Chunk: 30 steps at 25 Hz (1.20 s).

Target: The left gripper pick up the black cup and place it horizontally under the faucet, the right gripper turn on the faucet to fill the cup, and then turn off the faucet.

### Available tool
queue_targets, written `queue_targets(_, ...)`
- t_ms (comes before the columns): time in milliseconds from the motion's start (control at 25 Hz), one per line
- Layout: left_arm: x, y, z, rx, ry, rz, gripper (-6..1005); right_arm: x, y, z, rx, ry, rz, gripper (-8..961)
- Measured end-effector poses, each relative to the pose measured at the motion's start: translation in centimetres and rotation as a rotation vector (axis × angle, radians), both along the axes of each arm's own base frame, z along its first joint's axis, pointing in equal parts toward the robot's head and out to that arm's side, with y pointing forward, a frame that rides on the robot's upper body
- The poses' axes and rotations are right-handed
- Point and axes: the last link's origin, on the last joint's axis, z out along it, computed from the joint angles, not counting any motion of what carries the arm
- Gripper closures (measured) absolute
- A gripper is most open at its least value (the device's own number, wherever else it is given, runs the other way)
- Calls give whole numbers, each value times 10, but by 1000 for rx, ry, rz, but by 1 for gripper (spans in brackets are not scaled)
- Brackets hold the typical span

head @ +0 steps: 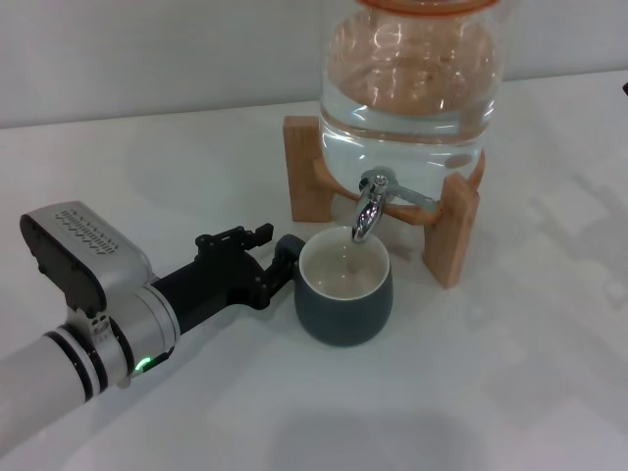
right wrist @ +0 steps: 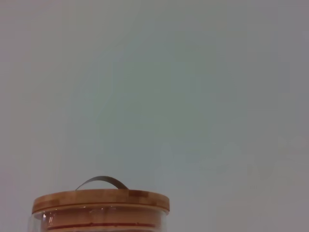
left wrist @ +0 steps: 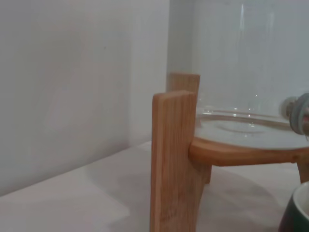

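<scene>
The black cup (head: pixel 345 304) stands upright on the white table, its cream inside right under the spout of the chrome faucet (head: pixel 368 206). My left gripper (head: pixel 280 253) reaches in from the left and is opening at the cup's left side, hiding the handle. A sliver of the cup (left wrist: pixel 297 212) and part of the faucet (left wrist: pixel 299 113) show at the edge of the left wrist view. No water stream shows. The right gripper is out of view; its wrist view looks at the jar's wooden lid (right wrist: pixel 101 199) from about lid height.
The large clear glass jar (head: pixel 412 88), filled with water, rests on a wooden stand (head: pixel 453 231) behind the cup. The stand's leg (left wrist: pixel 174 159) is close in the left wrist view. A pale wall runs behind the table.
</scene>
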Motion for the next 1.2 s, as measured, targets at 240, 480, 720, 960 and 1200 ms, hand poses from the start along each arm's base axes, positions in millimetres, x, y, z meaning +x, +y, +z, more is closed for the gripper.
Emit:
queue_targets(240,1,-6,-1,-20,-13,-27,575,0,0,0,0,1,0,181)
queue_targets(480,-8,-15,3,-18,-40,-6,575,0,0,1,5,-1,1,181)
queue_targets(720,-27,-25,15,0,-87,36,575,2,-1,3,12,-4,-9,182)
queue_targets(960,-47,-37,43,64,-178,50,575,11,-7,10,-20,-21,-28,182)
queue_targets(1200,-74,-43,82,229,-286,148,575,11,-16,29,-181,-67,-4,182)
